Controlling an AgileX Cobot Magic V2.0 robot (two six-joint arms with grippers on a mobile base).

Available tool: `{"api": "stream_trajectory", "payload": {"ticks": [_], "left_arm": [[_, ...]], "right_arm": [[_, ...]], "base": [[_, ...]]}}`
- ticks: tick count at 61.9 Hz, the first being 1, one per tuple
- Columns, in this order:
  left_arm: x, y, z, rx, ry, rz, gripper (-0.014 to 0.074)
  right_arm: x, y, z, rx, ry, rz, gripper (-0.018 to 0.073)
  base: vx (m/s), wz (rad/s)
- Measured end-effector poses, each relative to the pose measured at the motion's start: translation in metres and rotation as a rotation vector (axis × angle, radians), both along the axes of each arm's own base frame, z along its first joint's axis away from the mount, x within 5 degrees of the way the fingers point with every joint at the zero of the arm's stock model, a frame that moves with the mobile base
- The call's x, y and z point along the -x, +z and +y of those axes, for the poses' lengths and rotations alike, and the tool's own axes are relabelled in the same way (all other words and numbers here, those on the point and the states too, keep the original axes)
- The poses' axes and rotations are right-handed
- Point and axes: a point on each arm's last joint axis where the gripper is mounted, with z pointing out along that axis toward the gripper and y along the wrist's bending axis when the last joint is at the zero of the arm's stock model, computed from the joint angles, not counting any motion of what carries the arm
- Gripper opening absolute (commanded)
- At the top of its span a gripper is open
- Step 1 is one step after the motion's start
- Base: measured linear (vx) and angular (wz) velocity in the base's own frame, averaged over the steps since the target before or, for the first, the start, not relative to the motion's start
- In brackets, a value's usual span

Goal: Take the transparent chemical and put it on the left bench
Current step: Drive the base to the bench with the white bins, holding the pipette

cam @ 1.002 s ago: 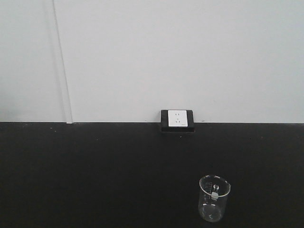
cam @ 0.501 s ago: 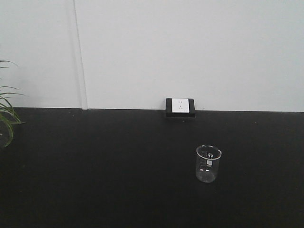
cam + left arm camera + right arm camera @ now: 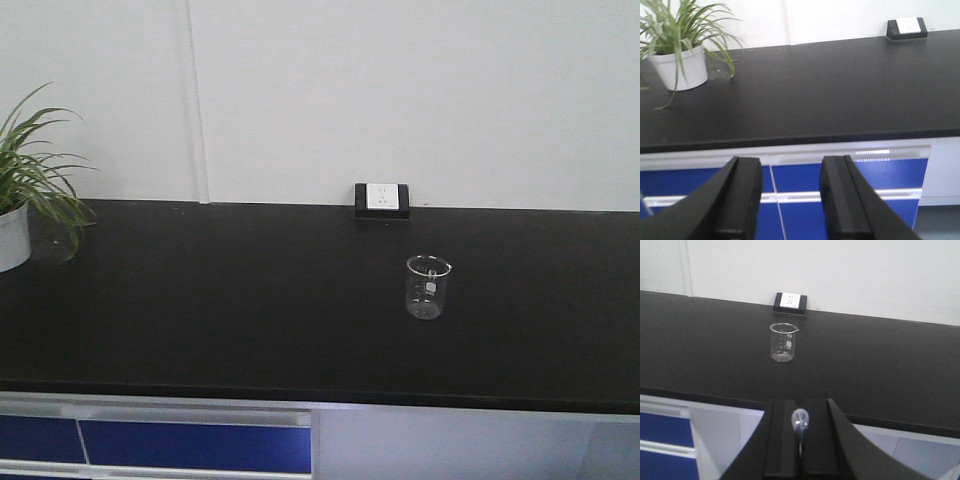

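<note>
Clear beaker (image 3: 429, 288) upright on black counter (image 3: 230, 300), small whitish piece inside, left jaws released, right jaws clenched

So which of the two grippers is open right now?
The left gripper: a clear gap shows between its fingers, while the right gripper has its fingers pressed together.

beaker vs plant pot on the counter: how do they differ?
The beaker is clear glass; the plant pot is opaque white. The beaker stands right of centre, near the socket; the plant pot sits at the far left. The plant pot holds a green plant; the beaker shows no liquid. Both stand upright on the black counter.
</note>
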Motion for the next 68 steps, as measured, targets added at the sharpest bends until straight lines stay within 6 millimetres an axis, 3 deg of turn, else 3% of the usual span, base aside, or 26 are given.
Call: {"api": "stream_trajectory", "payload": {"ticks": [27, 68], "left_arm": [[0.0000, 0.0000, 0.0000, 0.000, 0.000, 0.000, -0.0003], [0.0000, 0.0000, 0.0000, 0.000, 0.000, 0.000, -0.0003]], "right_arm": [[0.0000, -0.0001, -0.0001, 0.000, -0.001, 0.001, -0.0008], [0.0000, -0.0002, -0.0001, 0.000, -0.001, 0.002, -0.0008]], "base": [[-0.28, 0.35], [-0.12, 0.81]]}}
